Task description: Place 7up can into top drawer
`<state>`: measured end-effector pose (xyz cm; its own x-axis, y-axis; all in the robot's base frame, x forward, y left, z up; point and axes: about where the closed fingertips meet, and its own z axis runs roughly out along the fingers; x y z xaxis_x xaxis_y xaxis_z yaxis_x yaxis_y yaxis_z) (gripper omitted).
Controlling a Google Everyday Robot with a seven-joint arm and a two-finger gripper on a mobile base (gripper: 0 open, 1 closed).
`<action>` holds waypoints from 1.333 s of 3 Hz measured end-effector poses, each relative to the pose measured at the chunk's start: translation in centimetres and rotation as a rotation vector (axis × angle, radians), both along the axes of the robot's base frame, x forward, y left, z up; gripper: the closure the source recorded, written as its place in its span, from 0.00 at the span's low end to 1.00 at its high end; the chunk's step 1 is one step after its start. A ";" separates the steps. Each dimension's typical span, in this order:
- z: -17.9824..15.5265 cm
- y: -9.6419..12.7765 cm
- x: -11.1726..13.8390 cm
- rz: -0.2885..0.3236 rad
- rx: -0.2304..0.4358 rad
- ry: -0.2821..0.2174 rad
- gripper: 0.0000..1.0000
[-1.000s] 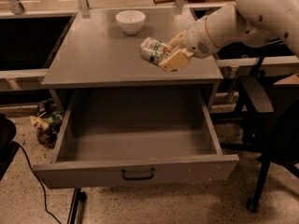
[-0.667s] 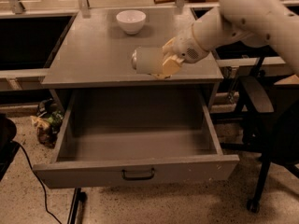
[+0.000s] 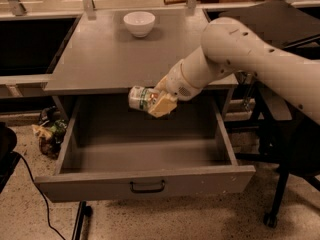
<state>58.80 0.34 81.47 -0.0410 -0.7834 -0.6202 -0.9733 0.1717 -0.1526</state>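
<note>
The 7up can [image 3: 140, 98], green and white with a silver end, lies sideways in my gripper [image 3: 156, 103]. The gripper is shut on it and holds it in the air just past the table's front edge, above the back part of the open top drawer [image 3: 145, 183]. The drawer is pulled out wide, grey, with a small dark curved handle [image 3: 147, 186] centred on its front panel. Its inside shows nothing in it. My white arm [image 3: 250, 54] reaches in from the right.
A white bowl [image 3: 139, 23] stands at the back of the grey table top [image 3: 100, 59]. A dark chair with a wheel [image 3: 280, 184] stands to the right of the drawer. A bag [image 3: 50, 131] and a black cable [image 3: 35, 189] lie on the floor at the left.
My gripper has carried the can from above the table top forward and down, past the front edge, to over the open drawer. The drawer and bowl have not moved.
</note>
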 end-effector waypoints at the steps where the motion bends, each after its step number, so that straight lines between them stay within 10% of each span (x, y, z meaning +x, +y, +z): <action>1: -3.6 0.6 -1.5 -0.029 0.043 0.028 1.00; 4: -8.2 0.0 -3.7 -0.118 0.133 0.061 1.00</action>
